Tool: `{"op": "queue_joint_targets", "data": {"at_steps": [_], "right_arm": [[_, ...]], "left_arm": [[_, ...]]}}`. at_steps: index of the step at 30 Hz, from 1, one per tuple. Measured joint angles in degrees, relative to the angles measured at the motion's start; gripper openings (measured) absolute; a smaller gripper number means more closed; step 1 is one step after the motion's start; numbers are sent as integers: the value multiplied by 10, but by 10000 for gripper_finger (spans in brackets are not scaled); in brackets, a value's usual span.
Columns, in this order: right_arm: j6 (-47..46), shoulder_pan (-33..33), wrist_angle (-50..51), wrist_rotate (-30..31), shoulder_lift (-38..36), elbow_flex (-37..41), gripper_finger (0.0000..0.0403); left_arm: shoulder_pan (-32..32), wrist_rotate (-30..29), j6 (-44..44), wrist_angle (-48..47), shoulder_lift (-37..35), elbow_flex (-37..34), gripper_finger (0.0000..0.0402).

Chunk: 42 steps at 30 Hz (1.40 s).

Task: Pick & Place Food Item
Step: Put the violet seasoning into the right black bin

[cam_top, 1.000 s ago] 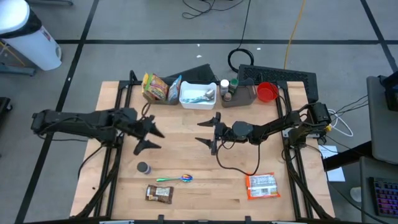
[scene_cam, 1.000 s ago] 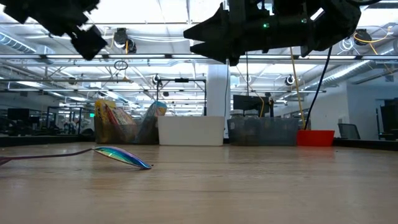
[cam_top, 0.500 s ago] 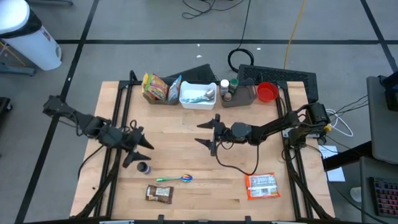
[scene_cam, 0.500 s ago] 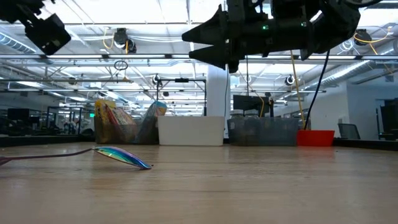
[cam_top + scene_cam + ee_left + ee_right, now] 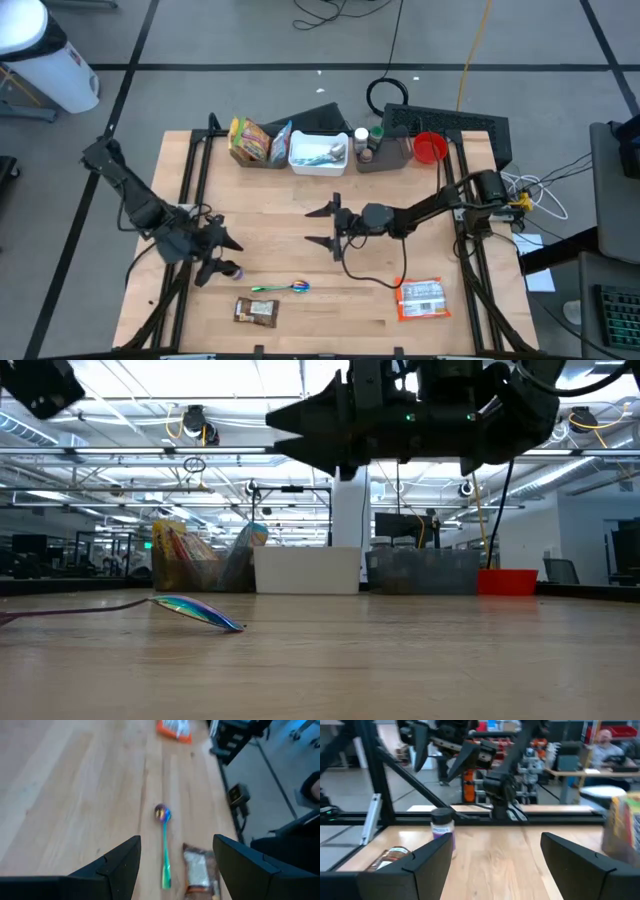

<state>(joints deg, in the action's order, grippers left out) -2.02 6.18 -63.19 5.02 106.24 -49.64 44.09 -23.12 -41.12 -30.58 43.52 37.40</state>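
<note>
A brown snack bar (image 5: 255,311) lies flat near the table's front left, also in the left wrist view (image 5: 197,872). An orange-and-white food packet (image 5: 420,298) lies flat at the front right. My left gripper (image 5: 216,257) is open and empty, hovering beside a small purple-labelled jar (image 5: 232,270) that stands upright. An iridescent spoon (image 5: 163,845) lies ahead of its fingers. My right gripper (image 5: 323,226) is open and empty above the table's middle, pointing toward the left edge; its wrist view shows the jar (image 5: 442,832) and the snack bar (image 5: 390,857).
At the far edge stand snack bags (image 5: 252,140), a white bin (image 5: 318,152), a grey bin with bottles (image 5: 385,150) and a red cup (image 5: 430,148). Bare wood (image 5: 280,225) lies between the two grippers. A black cable (image 5: 375,272) trails below the right arm.
My left gripper has gone toward the table's near edge and a little left, ending beside the small jar, still open. My right gripper has shifted slightly toward the left edge, still open. No object has moved.
</note>
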Motion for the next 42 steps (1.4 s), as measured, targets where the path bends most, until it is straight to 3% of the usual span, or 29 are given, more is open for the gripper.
{"op": "queue_joint_targets", "data": {"at_steps": [8,14,19,27,34,42], "right_arm": [[27,-24,0,-73,0,-26,293],[-2,-35,6,-98,0,-28,293],[-35,-35,9,-97,0,-28,293],[-82,-23,24,-95,0,-28,293],[-110,-23,18,-93,0,-28,293],[-110,-23,21,-63,0,-28,293]], "left_arm": [[134,-182,-35,-14,-3,34,255],[228,-290,-139,-87,6,34,255],[267,-343,-164,-115,23,34,255],[290,-441,-94,-117,64,7,255],[283,-471,-92,-102,66,-3,255],[271,-466,6,-56,66,-3,255]]}}
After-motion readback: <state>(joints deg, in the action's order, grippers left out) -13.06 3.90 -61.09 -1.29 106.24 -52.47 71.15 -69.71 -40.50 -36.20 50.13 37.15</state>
